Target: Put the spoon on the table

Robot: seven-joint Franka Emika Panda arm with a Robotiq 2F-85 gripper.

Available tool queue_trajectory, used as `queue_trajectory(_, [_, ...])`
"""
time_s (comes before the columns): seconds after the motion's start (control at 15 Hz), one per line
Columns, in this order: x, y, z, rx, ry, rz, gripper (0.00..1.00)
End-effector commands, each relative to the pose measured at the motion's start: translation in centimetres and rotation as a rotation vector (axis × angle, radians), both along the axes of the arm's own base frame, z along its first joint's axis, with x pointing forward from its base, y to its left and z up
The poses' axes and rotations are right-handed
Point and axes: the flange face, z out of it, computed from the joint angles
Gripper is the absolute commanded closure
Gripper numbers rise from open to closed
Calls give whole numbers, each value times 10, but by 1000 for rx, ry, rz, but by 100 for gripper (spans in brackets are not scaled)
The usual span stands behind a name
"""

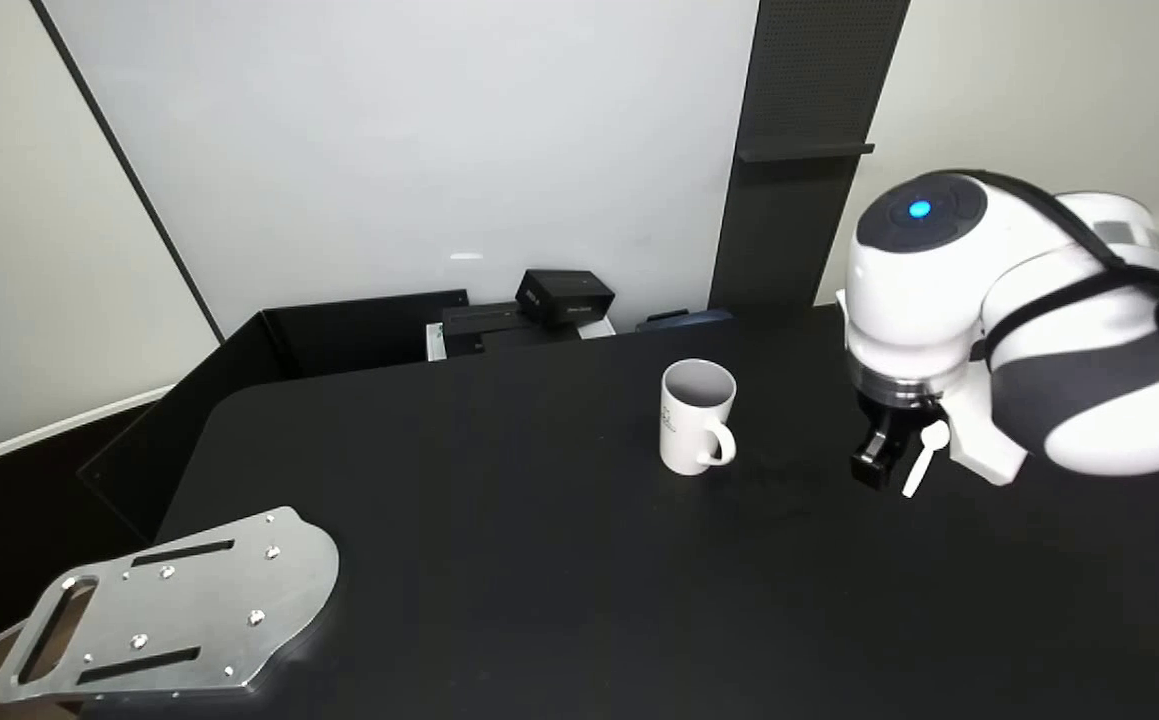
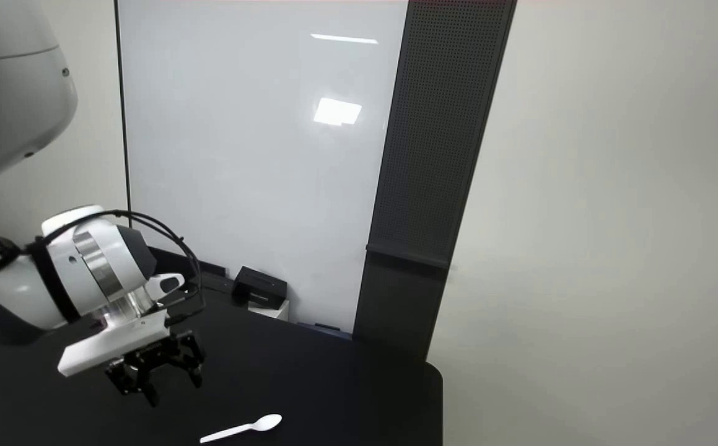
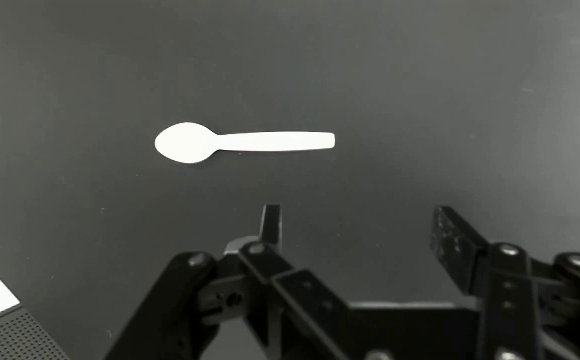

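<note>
A white spoon [image 3: 269, 142] lies flat on the black table [image 3: 370, 75], its bowl to the left and its handle to the right in the wrist view. The spoon also shows in both exterior views [image 1: 924, 460] [image 2: 241, 428]. My gripper [image 3: 356, 212] is open with nothing between its fingers. It hangs above the table, apart from the spoon. In the wrist view the fingertips are below the spoon, with the gap shifted toward the handle end. In both exterior views the gripper [image 1: 871, 470] [image 2: 175, 390] is beside and above the spoon, to its left in the picture.
A white mug [image 1: 687, 430] stands upright on the table, left of the gripper in an exterior view. A grey slotted metal plate [image 1: 209, 600] lies at the table's left corner. Black boxes [image 1: 566, 297] sit beyond the far edge, near a whiteboard [image 2: 253, 136].
</note>
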Motion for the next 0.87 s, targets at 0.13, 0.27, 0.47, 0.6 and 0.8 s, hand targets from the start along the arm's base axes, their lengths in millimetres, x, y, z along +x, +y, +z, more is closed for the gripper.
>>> queue_trajectory(0.13, [19,15,78,92,52,-312,0])
queue_trajectory(0.27, [24,5,97,156,64,-422,0])
queue_trajectory(0.47, [29,9,98,205,49,-423,0])
queue_trajectory(0.6, [33,2,107,258,38,-436,0])
queue_trajectory(0.8, [32,-2,107,266,36,-440,0])
